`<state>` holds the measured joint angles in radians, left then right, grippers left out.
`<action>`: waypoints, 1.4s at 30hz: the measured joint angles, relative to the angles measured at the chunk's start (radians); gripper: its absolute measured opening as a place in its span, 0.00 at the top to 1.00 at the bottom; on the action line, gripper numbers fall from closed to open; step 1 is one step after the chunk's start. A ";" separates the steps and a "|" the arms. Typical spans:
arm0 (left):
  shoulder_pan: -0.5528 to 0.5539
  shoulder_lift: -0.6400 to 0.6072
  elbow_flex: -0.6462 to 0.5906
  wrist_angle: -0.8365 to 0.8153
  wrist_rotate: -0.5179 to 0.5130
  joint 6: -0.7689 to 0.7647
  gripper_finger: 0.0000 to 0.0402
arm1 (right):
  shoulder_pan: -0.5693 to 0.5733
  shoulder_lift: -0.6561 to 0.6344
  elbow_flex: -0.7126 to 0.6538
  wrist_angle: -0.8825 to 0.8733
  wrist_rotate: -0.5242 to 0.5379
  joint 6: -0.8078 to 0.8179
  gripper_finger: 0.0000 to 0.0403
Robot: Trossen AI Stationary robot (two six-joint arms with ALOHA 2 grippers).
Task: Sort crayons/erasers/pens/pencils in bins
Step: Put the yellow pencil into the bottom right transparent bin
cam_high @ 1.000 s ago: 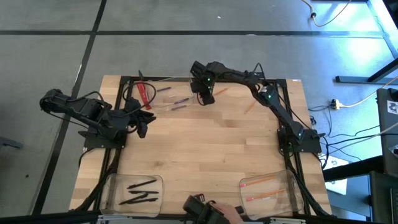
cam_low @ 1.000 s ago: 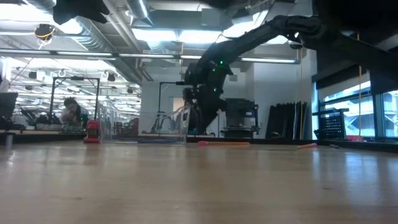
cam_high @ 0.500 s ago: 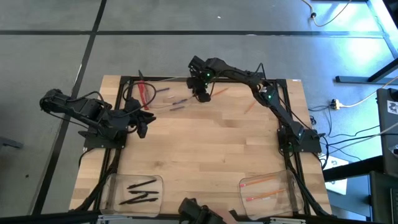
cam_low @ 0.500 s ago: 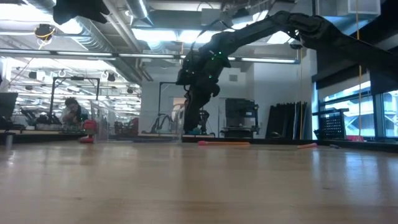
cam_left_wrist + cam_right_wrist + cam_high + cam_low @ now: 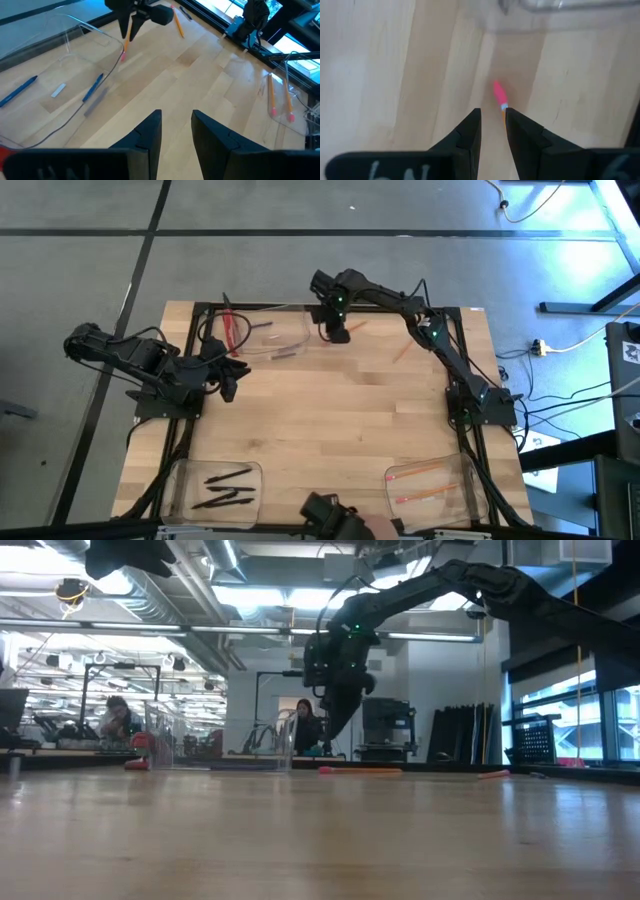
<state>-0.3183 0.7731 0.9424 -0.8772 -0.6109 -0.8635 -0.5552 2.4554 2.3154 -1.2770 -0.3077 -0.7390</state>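
Note:
At the table's far edge my right gripper [image 5: 340, 332] is part open above an orange pencil [image 5: 126, 40], whose pink end lies beside the corner of the clear far bin [image 5: 268, 332]. That bin holds blue crayons [image 5: 92, 87] and a pale eraser [image 5: 58, 90]. One more pencil lies on the wood to the gripper's right [image 5: 357, 326] [image 5: 403, 352]. The near-left bin [image 5: 178, 480] holds black pens [image 5: 225, 488]. The near-right bin [image 5: 462, 478] holds pencils [image 5: 425, 485]. My left gripper [image 5: 176, 125] waits open at the table's left [image 5: 228, 385], with nothing between its fingers. My right gripper holds nothing between its two fingers. The fingers point steeply down and the pencil lies on the table below them. The pink end shows past the fingertips, flat on the table.
A red strip [image 5: 232, 330] and black cables lie at the far left, beside the far bin. A dark object with a person's hand [image 5: 335, 520] shows at the near edge between the two near bins. The middle of the wooden table [image 5: 330, 420] is bare.
My right gripper has risen from the table top and shifted a little toward the table's right edge, tipping as it went. It has stayed part open, and the pencil still lies on the table.

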 joint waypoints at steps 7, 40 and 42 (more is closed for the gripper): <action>0.000 0.000 0.000 0.000 0.000 0.002 0.76 | -0.004 0.000 0.000 -0.022 0.025 -0.002 0.78; 0.000 0.000 0.000 -0.004 -0.001 0.002 0.76 | 0.059 -0.002 -0.146 0.193 0.183 -0.056 0.59; 0.000 0.000 0.000 -0.004 -0.001 0.002 0.76 | 0.065 0.002 -0.146 0.193 0.184 -0.055 0.59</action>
<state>-0.3183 0.7727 0.9424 -0.8810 -0.6121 -0.8616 -0.4899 2.4573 2.1689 -1.0840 -0.1234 -0.7944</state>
